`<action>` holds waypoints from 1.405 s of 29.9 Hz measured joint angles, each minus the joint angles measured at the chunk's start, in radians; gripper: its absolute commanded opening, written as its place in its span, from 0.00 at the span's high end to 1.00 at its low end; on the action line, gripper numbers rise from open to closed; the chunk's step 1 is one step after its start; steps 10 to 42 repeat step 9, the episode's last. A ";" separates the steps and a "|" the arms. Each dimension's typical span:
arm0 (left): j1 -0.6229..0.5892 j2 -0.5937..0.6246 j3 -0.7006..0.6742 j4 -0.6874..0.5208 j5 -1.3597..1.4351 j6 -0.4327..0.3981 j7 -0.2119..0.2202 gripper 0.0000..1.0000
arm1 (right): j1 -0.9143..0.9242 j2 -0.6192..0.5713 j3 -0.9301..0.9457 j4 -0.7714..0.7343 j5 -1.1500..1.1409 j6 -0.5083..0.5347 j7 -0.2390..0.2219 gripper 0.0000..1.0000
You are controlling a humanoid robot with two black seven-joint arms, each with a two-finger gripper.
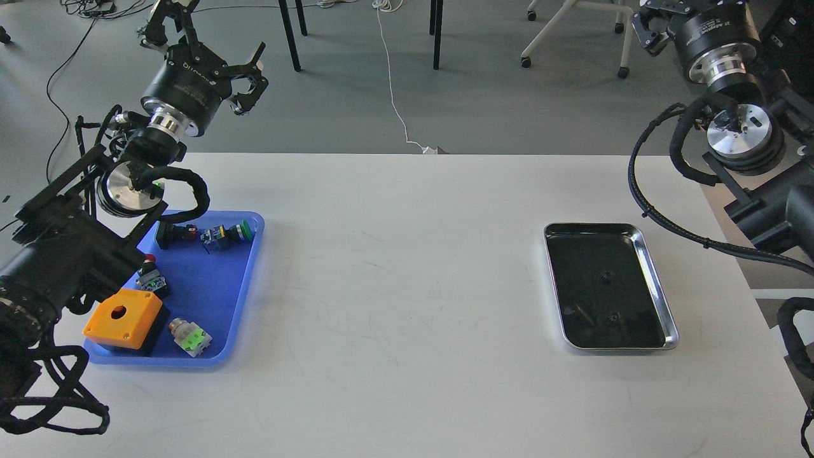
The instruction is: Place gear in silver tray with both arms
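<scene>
The silver tray (655,280) lies on the right side of the white table, and its dark bottom shows only reflections. The gear lies in a blue tray (252,273) at the left: an orange box (124,316), a green push button (229,233), a black switch (170,233), a red button (147,270) partly hidden by my left arm, and a green-white part (191,337). My left gripper (213,44) is open and empty, raised beyond the table's back left edge. My right gripper (652,25) is at the top right, cut by the frame edge.
My left arm (70,254) reaches over the blue tray's left rim. My right arm and its cable hose (642,191) hang by the table's right edge. Chair legs (289,35) and a white cable (394,95) are on the floor behind the table.
</scene>
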 measured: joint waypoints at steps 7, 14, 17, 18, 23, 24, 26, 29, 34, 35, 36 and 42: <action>0.000 -0.004 0.001 0.007 0.000 0.000 0.001 0.02 | -0.036 0.037 0.070 0.000 0.001 0.009 -0.022 0.01; -0.001 -0.005 0.002 0.018 0.000 0.003 0.001 0.02 | -0.038 0.038 0.065 0.000 0.000 0.011 -0.021 0.01; -0.001 -0.005 0.002 0.018 0.000 0.003 0.001 0.02 | -0.038 0.038 0.065 0.000 0.000 0.011 -0.021 0.01; -0.001 -0.005 0.002 0.018 0.000 0.003 0.001 0.02 | -0.038 0.038 0.065 0.000 0.000 0.011 -0.021 0.01; -0.001 -0.005 0.002 0.018 0.000 0.003 0.001 0.02 | -0.038 0.038 0.065 0.000 0.000 0.011 -0.021 0.01; -0.001 -0.005 0.002 0.018 0.000 0.003 0.001 0.02 | -0.038 0.038 0.065 0.000 0.000 0.011 -0.021 0.01; -0.001 -0.005 0.002 0.018 0.000 0.003 0.001 0.02 | -0.038 0.038 0.065 0.000 0.000 0.011 -0.021 0.01; -0.001 -0.005 0.002 0.018 0.000 0.003 0.001 0.02 | -0.038 0.038 0.065 0.000 0.000 0.011 -0.021 0.01; -0.001 -0.005 0.002 0.018 0.000 0.003 0.001 0.02 | -0.038 0.038 0.065 0.000 0.000 0.011 -0.021 0.01; -0.001 -0.005 0.002 0.018 0.000 0.003 0.001 0.02 | -0.038 0.038 0.065 0.000 0.000 0.011 -0.021 0.01; -0.001 -0.005 0.002 0.018 0.000 0.003 0.001 0.02 | -0.038 0.038 0.065 0.000 0.000 0.011 -0.021 0.01; -0.001 -0.005 0.002 0.018 0.000 0.003 0.001 0.02 | -0.038 0.038 0.065 0.000 0.000 0.011 -0.021 0.01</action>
